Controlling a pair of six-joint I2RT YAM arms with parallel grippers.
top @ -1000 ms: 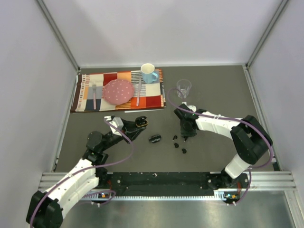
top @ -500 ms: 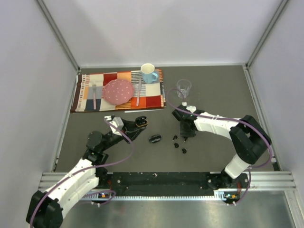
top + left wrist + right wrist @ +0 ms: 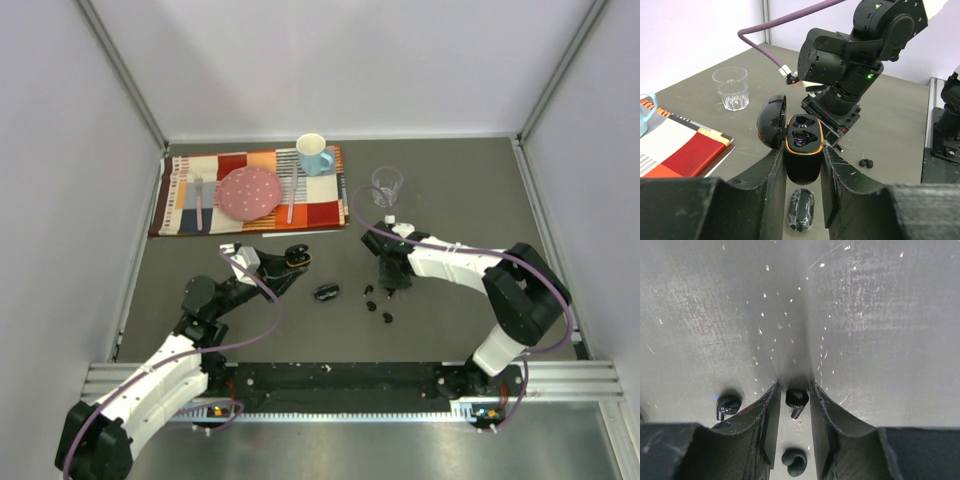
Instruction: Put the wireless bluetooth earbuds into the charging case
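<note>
- The left pincer is closed on the charging case and holds it upright off the grey surface, left of centre in the overhead view.
- The case's lid is swung open to the left in the left wrist view. Its orange-rimmed top faces the camera, and both inner wells look dark.
- The right pincer points down at the surface, right of centre in the overhead view. Its fingers are narrowly parted either side of one earbud.
- That bud lies on the surface between the fingertips. Whether the pads actually press on it cannot be told.
- A second earbud lies just outside the left-hand finger in the right wrist view, and a third earbud sits lower in the frame, between the fingers' bases.
- A closed black case lies on the surface between the two arms.
- A clear glass stands in the upper centre of the overhead view, and a patterned placemat lies at upper left.
</note>
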